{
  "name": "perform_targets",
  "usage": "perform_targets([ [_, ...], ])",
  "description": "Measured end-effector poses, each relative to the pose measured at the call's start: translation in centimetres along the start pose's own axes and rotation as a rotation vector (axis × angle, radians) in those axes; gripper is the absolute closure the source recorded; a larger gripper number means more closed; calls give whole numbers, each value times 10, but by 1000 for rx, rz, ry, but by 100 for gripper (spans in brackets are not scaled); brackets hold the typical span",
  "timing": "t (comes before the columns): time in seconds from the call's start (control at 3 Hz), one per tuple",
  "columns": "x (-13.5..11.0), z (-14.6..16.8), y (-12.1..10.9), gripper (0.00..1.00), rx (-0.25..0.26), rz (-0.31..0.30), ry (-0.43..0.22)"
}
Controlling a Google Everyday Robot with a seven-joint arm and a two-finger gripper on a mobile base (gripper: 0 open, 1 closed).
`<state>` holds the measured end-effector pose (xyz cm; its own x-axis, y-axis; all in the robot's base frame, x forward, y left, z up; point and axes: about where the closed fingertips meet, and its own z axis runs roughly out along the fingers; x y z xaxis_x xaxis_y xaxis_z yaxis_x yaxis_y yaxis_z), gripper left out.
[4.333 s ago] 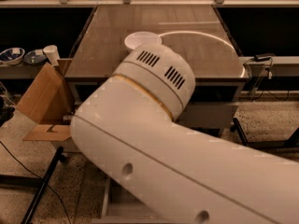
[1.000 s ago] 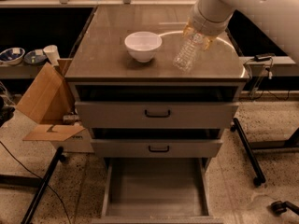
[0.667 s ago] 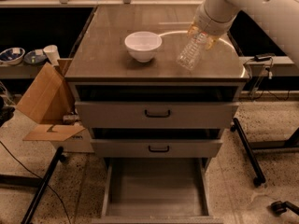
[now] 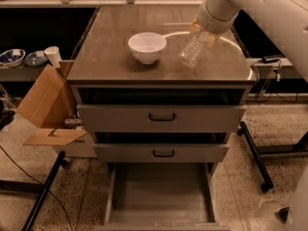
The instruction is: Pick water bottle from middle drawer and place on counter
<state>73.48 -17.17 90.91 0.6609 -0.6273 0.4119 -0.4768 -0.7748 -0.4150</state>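
The water bottle (image 4: 194, 50) is clear and ribbed, and it hangs tilted over the right part of the counter (image 4: 108, 57). Its top end is in my gripper (image 4: 203, 32), which is shut on it. My white arm comes in from the upper right. The bottle's lower end points down and left, close above the counter surface; whether it touches I cannot tell. The middle drawer (image 4: 111, 196) stands pulled out at the bottom of the cabinet, and its grey floor is bare.
A white bowl (image 4: 147, 46) sits on the counter, left of the bottle. Two shut drawer fronts with black handles (image 4: 161, 117) face me. An open cardboard box (image 4: 45, 105) stands to the left of the cabinet. A black wheeled stand leg (image 4: 255, 158) is at the right.
Several seconds ago my arm filled the view. Over the last second the bottle has stayed tilted over the counter's right side, shifting only slightly.
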Motion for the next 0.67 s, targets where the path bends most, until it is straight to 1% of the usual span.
perform_targets([
  [0.67, 9, 8, -3, 94, 7, 35, 11],
])
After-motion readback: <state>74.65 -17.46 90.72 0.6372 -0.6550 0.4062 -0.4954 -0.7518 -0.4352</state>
